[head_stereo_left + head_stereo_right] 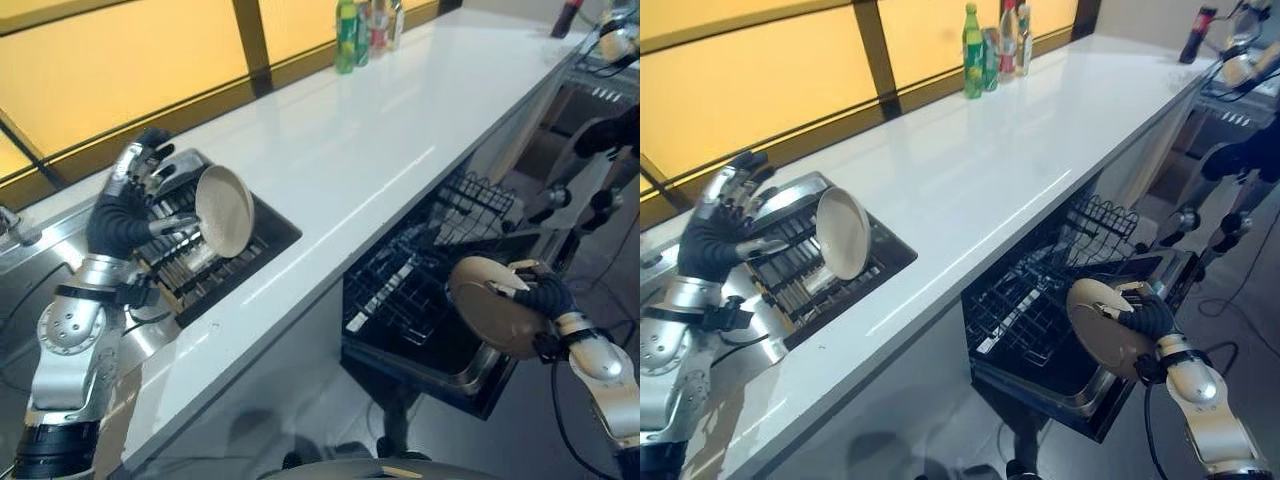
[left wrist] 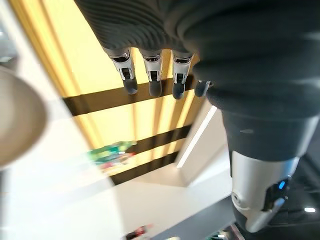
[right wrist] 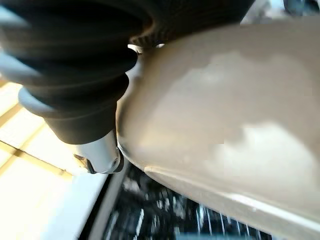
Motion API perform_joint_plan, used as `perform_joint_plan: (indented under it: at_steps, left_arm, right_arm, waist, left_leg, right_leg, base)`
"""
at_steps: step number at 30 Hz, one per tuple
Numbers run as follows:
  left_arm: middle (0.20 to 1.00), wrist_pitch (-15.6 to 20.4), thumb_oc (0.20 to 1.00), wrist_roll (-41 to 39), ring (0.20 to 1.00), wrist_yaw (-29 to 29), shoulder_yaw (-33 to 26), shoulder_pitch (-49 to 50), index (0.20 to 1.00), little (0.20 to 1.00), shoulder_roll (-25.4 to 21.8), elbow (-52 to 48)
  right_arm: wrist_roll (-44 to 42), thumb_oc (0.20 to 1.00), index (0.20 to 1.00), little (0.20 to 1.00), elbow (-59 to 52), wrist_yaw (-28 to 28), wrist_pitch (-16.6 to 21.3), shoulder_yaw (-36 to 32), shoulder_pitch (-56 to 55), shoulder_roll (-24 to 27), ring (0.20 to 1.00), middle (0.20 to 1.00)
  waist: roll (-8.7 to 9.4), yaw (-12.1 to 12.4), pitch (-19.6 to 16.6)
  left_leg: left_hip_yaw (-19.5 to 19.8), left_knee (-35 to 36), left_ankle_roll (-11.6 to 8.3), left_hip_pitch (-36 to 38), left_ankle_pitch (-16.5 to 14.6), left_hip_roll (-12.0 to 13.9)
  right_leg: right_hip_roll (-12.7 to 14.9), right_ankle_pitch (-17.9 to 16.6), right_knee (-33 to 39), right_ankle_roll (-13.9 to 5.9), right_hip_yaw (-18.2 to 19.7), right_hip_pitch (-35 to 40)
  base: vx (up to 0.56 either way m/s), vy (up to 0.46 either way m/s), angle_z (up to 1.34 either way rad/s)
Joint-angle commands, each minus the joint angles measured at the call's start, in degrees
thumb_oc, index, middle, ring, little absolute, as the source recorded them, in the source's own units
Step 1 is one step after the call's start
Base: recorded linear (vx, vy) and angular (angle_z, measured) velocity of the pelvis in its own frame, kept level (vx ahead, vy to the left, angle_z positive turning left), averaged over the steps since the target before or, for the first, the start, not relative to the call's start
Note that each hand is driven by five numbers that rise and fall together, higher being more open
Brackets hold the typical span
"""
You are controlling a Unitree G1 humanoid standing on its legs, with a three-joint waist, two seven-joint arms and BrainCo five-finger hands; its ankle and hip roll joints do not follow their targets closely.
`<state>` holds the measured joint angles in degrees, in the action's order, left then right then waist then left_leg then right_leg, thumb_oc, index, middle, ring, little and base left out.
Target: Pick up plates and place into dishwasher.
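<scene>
White counter (image 1: 380, 140) spans the frame. Right hand (image 1: 540, 295), lower right, fingers curled on a beige plate (image 1: 490, 305) above the dishwasher rack (image 1: 400, 290); a loose rim grip risks dropping it. Left hand (image 1: 135, 195), fingers spread, beside the second plate (image 1: 225, 210) in the dish rack (image 1: 215, 265).

In my right hand (image 1: 545, 297) I hold a round beige plate (image 1: 490, 305), fingers curled over its rim, its underside turned toward the camera. It is tilted nearly on edge at the lower right of the frame, above the front edge of the open dishwasher (image 1: 420, 300). The dishwasher's black wire rack (image 1: 400, 285) is pulled out at centre right, below the white tabletop's edge. A second beige plate (image 1: 224, 210) stands almost upright on its rim in the dark dish rack (image 1: 215, 265) at the left of the frame, its hollow face turned to the left. My left hand (image 1: 135, 205) is just beside it, fingers spread; I cannot tell whether they touch it.
</scene>
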<state>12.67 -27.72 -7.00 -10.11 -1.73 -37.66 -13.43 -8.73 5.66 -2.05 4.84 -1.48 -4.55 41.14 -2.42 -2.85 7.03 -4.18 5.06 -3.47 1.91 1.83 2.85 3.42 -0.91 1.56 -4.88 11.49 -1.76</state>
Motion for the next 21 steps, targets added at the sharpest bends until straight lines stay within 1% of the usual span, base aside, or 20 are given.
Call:
perform_joint_plan:
  at_steps: [1, 3, 5, 6, 10, 12, 14, 15, 16, 20, 21]
  left_arm:
    - [1.0, 2.23, 1.0, 1.09, 1.0, 2.91, 2.32, -6.42, 1.0, 1.0, -3.35, 1.43]
    - [1.0, 2.7, 1.0, 0.27, 1.0, 3.43, 3.4, -7.41, 1.0, 1.0, -4.28, 2.0]
    - [1.0, 3.5, 1.0, 0.15, 1.0, 3.32, 4.23, -8.06, 1.0, 1.0, -4.18, 3.08]
    - [1.0, 3.42, 1.0, 0.0, 1.0, 3.22, 4.52, -8.18, 1.0, 1.0, -4.02, 3.24]
    - [1.0, 2.49, 1.0, -0.38, 1.0, 2.71, 5.42, -8.0, 1.0, 1.0, -3.3, 3.41]
    - [1.0, 2.01, 1.0, -0.52, 1.0, 1.85, 5.55, -7.81, 1.0, 1.0, -2.86, 3.5]
    - [1.0, 1.69, 1.0, -0.59, 1.0, 1.18, 5.83, -8.17, 1.0, 1.0, -2.36, 4.19]
    - [1.0, 1.68, 1.0, -0.59, 1.0, 1.12, 5.88, -8.28, 1.0, 1.0, -2.36, 4.28]
    - [1.0, 1.56, 1.0, -0.74, 1.0, 0.47, 6.29, -8.68, 1.0, 1.0, -2.01, 5.32]
    - [1.0, -0.25, 1.0, -0.26, 1.0, -0.83, 6.14, -7.44, 1.0, 1.0, -1.08, 5.17]
    - [1.0, -0.75, 1.0, -0.39, 1.0, -0.99, 5.91, -7.06, 1.0, 1.0, -1.08, 4.91]
  right_arm:
    - [-5.17, 0.2, 0.2, 0.2, 0.56, 1.06, 6.79, 0.5, 7.48, 1.9, 0.2, 0.2]
    - [-9.02, 0.2, 0.2, 0.2, 2.43, 0.84, 8.07, 1.94, 9.56, 2.32, 0.2, 0.2]
    - [-12.93, 0.2, 0.2, 0.2, 4.62, 0.24, 10.45, 2.97, 11.26, 1.1, 0.2, 0.2]
    - [-14.47, 0.2, 0.2, 0.2, 5.33, -0.25, 11.02, 3.24, 11.93, 0.54, 0.2, 0.2]
    - [-19.5, 0.2, 0.2, 0.2, 6.15, -2.48, 12.16, 3.96, 14.54, -0.76, 0.2, 0.2]
    - [-23.6, 0.2, 0.2, 0.2, 5.39, -4.51, 12.3, 3.71, 16.01, -1.47, 0.2, 0.2]
    - [-28.37, 0.2, 0.2, 0.2, 4.32, -7.98, 11.28, 3.01, 17.23, -3.11, 0.2, 0.2]
    - [-28.72, 0.2, 0.2, 0.2, 4.29, -8.28, 11.15, 2.9, 17.27, -3.21, 0.2, 0.2]
    - [-29.75, 0.2, 0.2, 0.2, 4.95, -10.56, 10.03, 3.09, 18.04, -4.13, 0.2, 0.2]
    - [-27.6, 0.2, 0.2, 0.2, 5.78, -12.73, 6.43, 4.22, 15.49, -5.73, 0.2, 0.2]
    - [-25.86, 0.2, 0.2, 0.2, 6.28, -12.84, 5.99, 4.43, 14.37, -5.93, 0.2, 0.2]
  waist:
    - [0.38, 1.51, 2.41]
    - [0.25, 2.38, 3.06]
    - [0.05, 3.26, 3.48]
    - [0.0, 3.6, 3.4]
    - [0.09, 4.75, 2.45]
    - [0.23, 5.36, 1.98]
    - [0.34, 5.65, 1.58]
    - [0.37, 5.69, 1.62]
    - [0.41, 5.89, 1.15]
    - [0.67, 6.27, -0.19]
    - [0.68, 6.24, -0.38]
  left_leg:
    - [8.82, -2.56, 2.71, -5.39, -0.88, -2.53]
    - [9.44, -2.86, 2.43, -6.42, -0.52, -2.42]
    - [10.04, -3.06, 2.2, -6.91, -0.32, -2.17]
    - [10.33, -3.0, 2.13, -6.83, -0.26, -2.12]
    - [10.93, -2.93, 1.81, -6.05, -0.38, -1.74]
    - [11.19, -3.05, 1.59, -5.75, -0.51, -1.48]
    - [11.37, -3.12, 1.48, -5.48, -0.64, -1.32]
    - [11.38, -3.13, 1.47, -5.43, -0.66, -1.32]
    - [11.55, -3.11, 1.37, -5.1, -0.77, -1.26]
    - [11.85, -2.64, 1.24, -3.71, -0.56, -1.14]
    - [11.89, -2.59, 1.26, -3.49, -0.52, -1.17]
  right_leg:
    - [-0.11, 1.68, -4.47, -0.37, -6.11, -3.53]
    - [-0.08, 1.78, -4.31, -0.14, -7.18, -3.72]
    - [-0.08, 1.88, -4.08, 0.17, -8.21, -3.62]
    - [-0.03, 1.89, -3.81, 0.21, -8.6, -3.31]
    - [0.24, 2.16, -3.12, 0.27, -9.85, -1.89]
    - [0.42, 2.31, -2.95, 0.23, -10.46, -1.27]
    - [0.49, 2.56, -2.97, 0.2, -10.72, -0.86]
    - [0.5, 2.59, -2.98, 0.2, -10.73, -0.8]
    - [0.56, 2.76, -2.99, 0.23, -10.85, -0.41]
    - [0.79, 2.88, -2.76, 0.11, -11.35, 0.96]
    - [0.77, 2.91, -2.79, 0.1, -11.3, 1.12]
  base:
    - [-0.03, -0.088, 0.12]
    - [-0.02, -0.079, 0.18]
    - [0.03, -0.06, 0.13]
    - [0.08, -0.041, 0.06]
    - [0.13, -0.035, 0.06]
    - [0.11, -0.026, -0.05]
    - [0.09, -0.003, 0.06]
    - [0.11, 0.01, 0.04]
    - [0.13, 0.014, 0.0]
    - [0.17, 0.016, -0.01]
    - [0.12, 0.019, 0.01]
